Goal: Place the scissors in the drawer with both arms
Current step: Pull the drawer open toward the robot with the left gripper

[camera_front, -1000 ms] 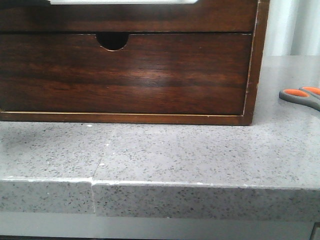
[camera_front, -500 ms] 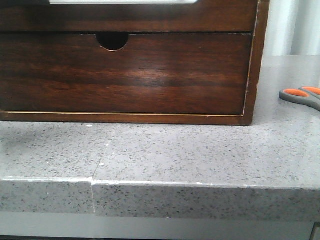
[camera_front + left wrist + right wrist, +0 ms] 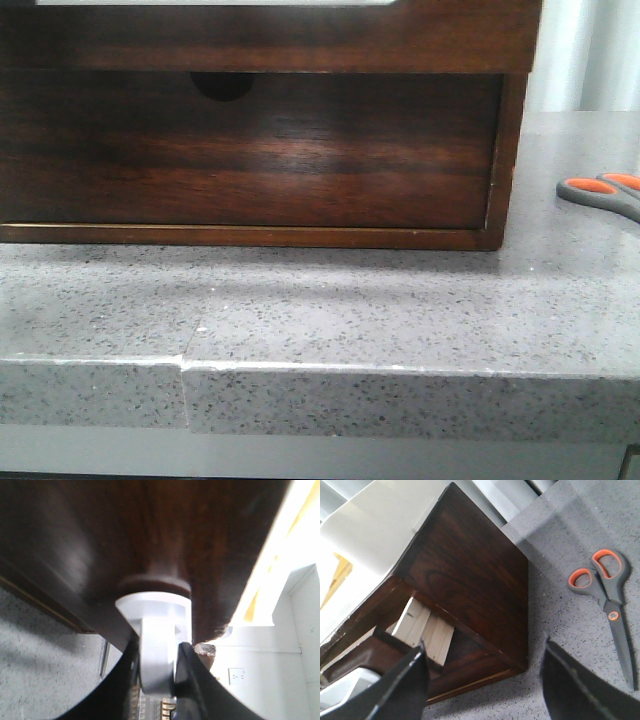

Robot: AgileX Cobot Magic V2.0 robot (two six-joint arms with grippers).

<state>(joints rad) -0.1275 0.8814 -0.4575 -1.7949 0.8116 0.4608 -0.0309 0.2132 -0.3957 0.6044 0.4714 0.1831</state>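
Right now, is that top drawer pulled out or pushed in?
Pulled out partway. The drawer juts forward over the one below, shading it, and the right wrist view shows its pale inside exposed. The left pincer grips its handle.

Front view: low, near surface (image 3: 400, 310) level, facing forward, very close to cabinet (image 3: 250, 150) front; scissors (image 3: 605, 192) cut off at right edge of frame. Left wrist view: pressed right up under dark wood (image 3: 165, 530), looking up along it, blurred, white wall at right of frame. Right wrist view: high, looking down at cabinet (image 3: 470, 590) corner from the side, scissors (image 3: 607, 600) at upper right of frame. Shared by front and right wrist: cabinet, scissors, grey surface (image 3: 560, 630).
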